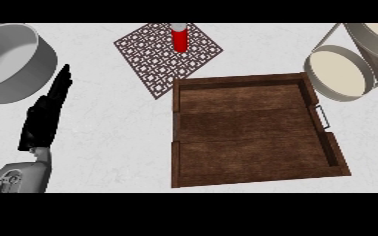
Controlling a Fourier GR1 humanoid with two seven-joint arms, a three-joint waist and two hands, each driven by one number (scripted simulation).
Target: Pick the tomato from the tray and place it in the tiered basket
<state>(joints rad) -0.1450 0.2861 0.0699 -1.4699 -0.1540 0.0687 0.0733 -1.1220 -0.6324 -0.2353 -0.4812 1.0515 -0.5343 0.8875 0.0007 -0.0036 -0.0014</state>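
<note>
Left hand (44, 115) rests open, fingers straight, at the bench's (111, 130) left edge beside a grey bowl (22, 62), while the wooden tray (255, 130) and tiered basket (339, 72) hold nothing visible.

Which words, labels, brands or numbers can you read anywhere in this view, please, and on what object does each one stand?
None: no readable text shows anywhere.
Red cylindrical bottle with a pale cap: plain, no label visible.
Brown wooden tray: bare wood grain, no tomato visible in it.
Patterned lattice mat: only an ornamental pattern, no letters.
Grey round pot and cream tiered basket: unmarked.
</note>
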